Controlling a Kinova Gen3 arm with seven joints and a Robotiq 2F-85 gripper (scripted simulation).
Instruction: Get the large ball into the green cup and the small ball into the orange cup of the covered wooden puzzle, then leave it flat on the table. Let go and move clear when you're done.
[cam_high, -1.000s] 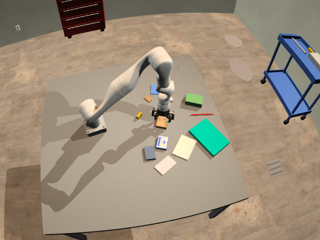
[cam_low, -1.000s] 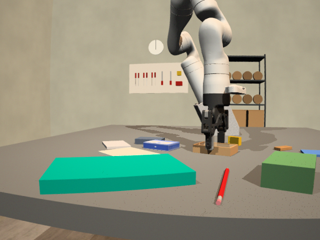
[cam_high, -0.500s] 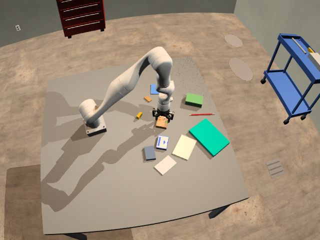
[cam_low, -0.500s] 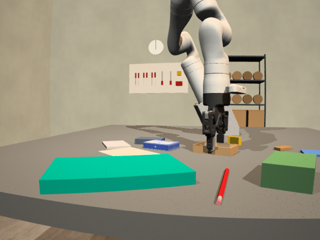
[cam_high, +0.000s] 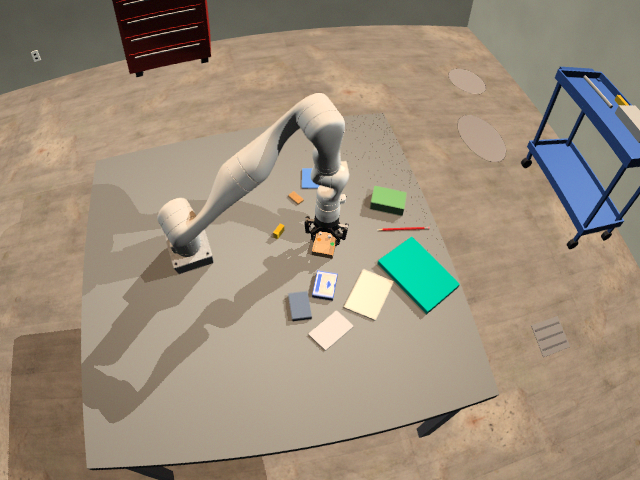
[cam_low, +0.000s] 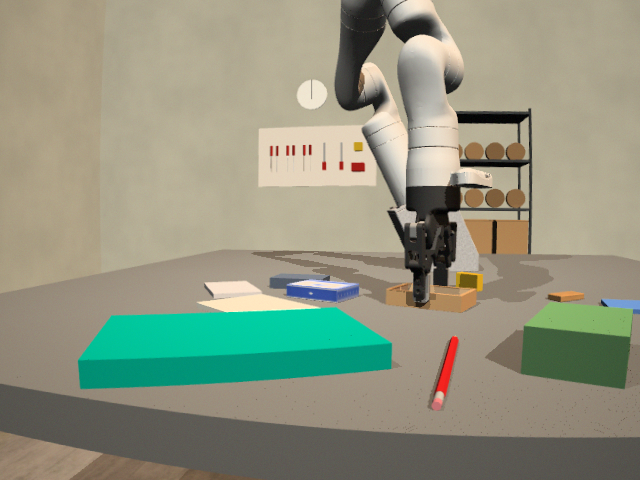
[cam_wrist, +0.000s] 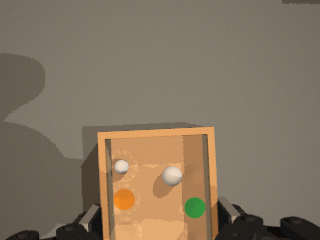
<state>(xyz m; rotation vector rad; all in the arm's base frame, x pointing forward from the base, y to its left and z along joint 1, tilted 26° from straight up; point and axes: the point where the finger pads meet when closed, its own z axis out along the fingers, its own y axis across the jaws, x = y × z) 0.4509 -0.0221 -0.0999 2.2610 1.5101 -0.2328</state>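
Observation:
The wooden puzzle (cam_wrist: 159, 182) lies flat on the table, a shallow covered box; it also shows in the top view (cam_high: 323, 244) and the exterior view (cam_low: 431, 296). Inside, the large white ball rests above and left of the green cup (cam_wrist: 194, 207). The small white ball rests just above the orange cup (cam_wrist: 124, 199). My gripper (cam_wrist: 160, 215) straddles the puzzle's near end, its fingers shut on the two long sides. It also shows in the top view (cam_high: 326, 230) and the exterior view (cam_low: 424, 289).
A green block (cam_high: 388, 199), a red pencil (cam_high: 403, 228) and a teal slab (cam_high: 417, 273) lie to the right. A blue box (cam_high: 324, 284), a grey block (cam_high: 299, 305) and two pale sheets (cam_high: 368, 293) lie in front. A yellow block (cam_high: 278, 230) lies to the left; an orange block (cam_high: 295, 197) and a blue pad (cam_high: 308, 178) lie behind.

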